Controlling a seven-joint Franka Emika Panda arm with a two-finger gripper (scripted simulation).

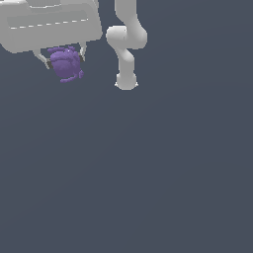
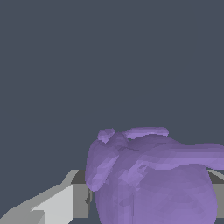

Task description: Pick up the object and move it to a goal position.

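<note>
The object (image 1: 66, 64), a small purple knobbly blob, hangs between the two fingers of my white gripper (image 1: 65, 62) near the exterior view's upper left. The fingers press on its two sides, so the gripper is shut on it, and the blob sticks out below the fingertips. In the wrist view the object (image 2: 153, 179) fills the lower right close to the camera, with a grey finger (image 2: 57, 205) on each side of it. No goal marker shows in either view.
The white arm's links and base (image 1: 126, 81) stand at the exterior view's upper middle, to the right of the gripper. Plain dark grey ground (image 1: 148, 173) fills everything else.
</note>
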